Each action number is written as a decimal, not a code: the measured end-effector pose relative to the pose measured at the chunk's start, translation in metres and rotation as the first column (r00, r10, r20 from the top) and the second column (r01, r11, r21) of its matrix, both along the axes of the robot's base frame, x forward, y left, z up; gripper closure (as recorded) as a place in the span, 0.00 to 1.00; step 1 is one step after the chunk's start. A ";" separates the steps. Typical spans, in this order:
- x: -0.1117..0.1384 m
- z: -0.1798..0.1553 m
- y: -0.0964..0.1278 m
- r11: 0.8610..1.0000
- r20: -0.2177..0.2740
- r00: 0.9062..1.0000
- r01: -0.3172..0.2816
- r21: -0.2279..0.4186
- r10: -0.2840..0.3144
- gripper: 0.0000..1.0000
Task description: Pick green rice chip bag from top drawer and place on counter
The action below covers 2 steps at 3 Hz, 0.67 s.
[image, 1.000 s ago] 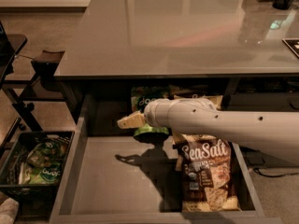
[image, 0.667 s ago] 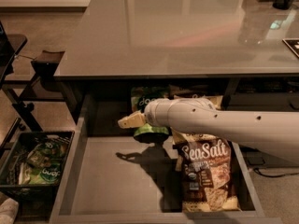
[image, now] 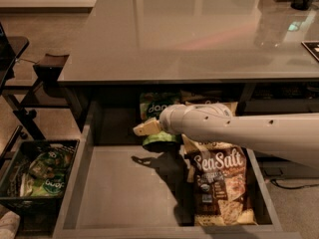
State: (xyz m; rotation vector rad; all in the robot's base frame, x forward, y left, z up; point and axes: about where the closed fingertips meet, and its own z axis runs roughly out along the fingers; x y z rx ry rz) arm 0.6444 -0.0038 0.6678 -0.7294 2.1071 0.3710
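While the white arm is reaching in from the right edge of the frame, its gripper is hanging just left of center over the back of the top drawer, with its beige tip pointing left. It is open.

The green rice chip bag is lying at the rear of the drawer, tucked under the front edge of the counter. The gripper and wrist are crossing in front of its middle, and whether they are touching it cannot be told. The counter's thin dark edge is overhanging that back strip, leaving only a low gap above the bag.

To the lower right, a Sea Salt bag is taking up the drawer's right side, running from under the arm down to the front lip. The left half of the drawer is showing bare grey floor from the left wall across to that bag, with the arm's shadow falling on it.

Outside the left wall, at the lower left, a black wire basket is holding more green bags.

Against the picture from a second ago, the arm and gripper have shifted slightly to the right, and the bags are sitting in the same places.
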 end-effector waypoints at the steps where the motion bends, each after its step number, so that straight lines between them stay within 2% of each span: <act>1: 0.008 -0.008 -0.005 1.000 -0.004 1.000 0.014 -0.007 -0.014 0.00; 2: 0.015 -0.021 -0.006 1.000 -0.033 0.999 0.029 0.010 -0.029 0.00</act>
